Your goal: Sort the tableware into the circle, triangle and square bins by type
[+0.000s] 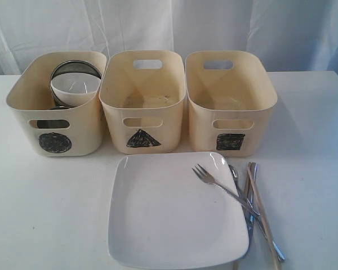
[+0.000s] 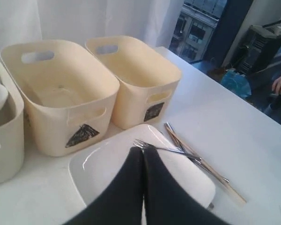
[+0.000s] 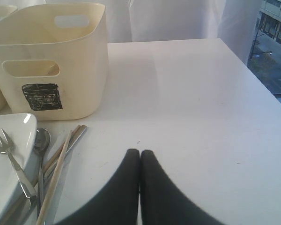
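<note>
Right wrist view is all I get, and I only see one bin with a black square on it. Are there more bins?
Observer: Yes, two more. The triangle bin is right next to it, then comes the circle bin.
Operator: Is anything in the circle one?
Observer: A small white bowl, with a steel bowl behind it.
Operator: What's the other gripper doing?
Observer: The left gripper is shut and points toward the big white plate.

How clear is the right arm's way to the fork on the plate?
Probably yes: the right gripper, shut, hangs over the table; nothing stands between it and the fork, though it must open first.
</note>
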